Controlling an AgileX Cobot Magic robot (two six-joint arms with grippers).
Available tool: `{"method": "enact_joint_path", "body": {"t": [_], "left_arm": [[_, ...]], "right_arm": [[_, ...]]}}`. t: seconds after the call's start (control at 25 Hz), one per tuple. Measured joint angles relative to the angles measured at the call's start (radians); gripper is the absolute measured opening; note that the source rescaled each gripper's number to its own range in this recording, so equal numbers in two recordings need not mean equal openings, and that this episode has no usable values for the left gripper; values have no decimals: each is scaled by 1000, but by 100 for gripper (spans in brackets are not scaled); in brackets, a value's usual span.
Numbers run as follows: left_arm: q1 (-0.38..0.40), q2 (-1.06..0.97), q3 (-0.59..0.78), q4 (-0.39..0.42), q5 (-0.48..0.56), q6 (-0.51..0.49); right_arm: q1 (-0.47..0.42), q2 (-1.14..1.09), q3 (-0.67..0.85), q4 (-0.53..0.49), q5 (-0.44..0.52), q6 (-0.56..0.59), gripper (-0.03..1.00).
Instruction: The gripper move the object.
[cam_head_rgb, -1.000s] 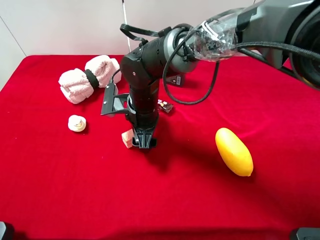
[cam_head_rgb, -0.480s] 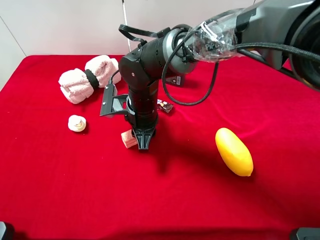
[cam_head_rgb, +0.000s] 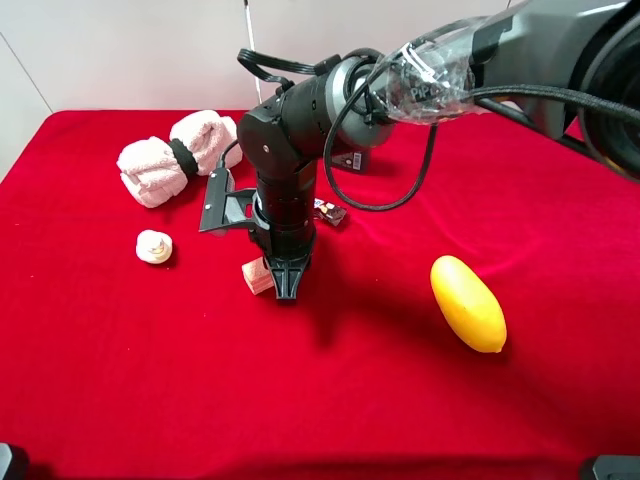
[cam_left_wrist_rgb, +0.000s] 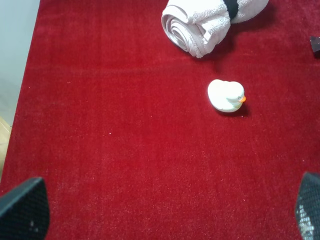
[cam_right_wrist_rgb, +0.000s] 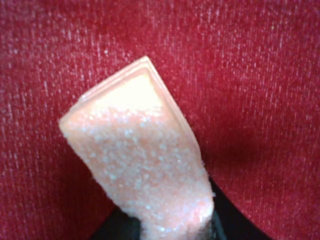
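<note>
The object is a small pale pink block (cam_head_rgb: 257, 276) on the red cloth, left of centre in the exterior high view. My right gripper (cam_head_rgb: 284, 286) reaches across from the upper right, points straight down and has its narrow black fingers shut on the block's right end. In the right wrist view the block (cam_right_wrist_rgb: 140, 170) takes up the lower middle of the frame, with its near end pinched between the black fingers (cam_right_wrist_rgb: 117, 227). My left gripper (cam_left_wrist_rgb: 167, 207) is open over bare cloth, with only its two fingertips showing, and it holds nothing.
A rolled pink towel (cam_head_rgb: 178, 155) lies at the back left and also shows in the left wrist view (cam_left_wrist_rgb: 200, 25). A small white duck toy (cam_head_rgb: 153, 246) sits left of the block. A yellow oval fruit (cam_head_rgb: 467, 302) lies to the right. A small dark item (cam_head_rgb: 330, 212) sits behind the arm.
The right gripper's fingers have narrowed from a wider spread and closed on the pink block, which turned slightly. The other things have not moved.
</note>
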Motion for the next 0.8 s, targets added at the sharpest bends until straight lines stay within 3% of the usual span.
{"method": "enact_joint_path", "body": {"t": [0.8], "left_arm": [[0, 0, 0, 0, 0, 0]], "right_arm": [[1, -78, 0, 0, 65, 16, 4]]}}
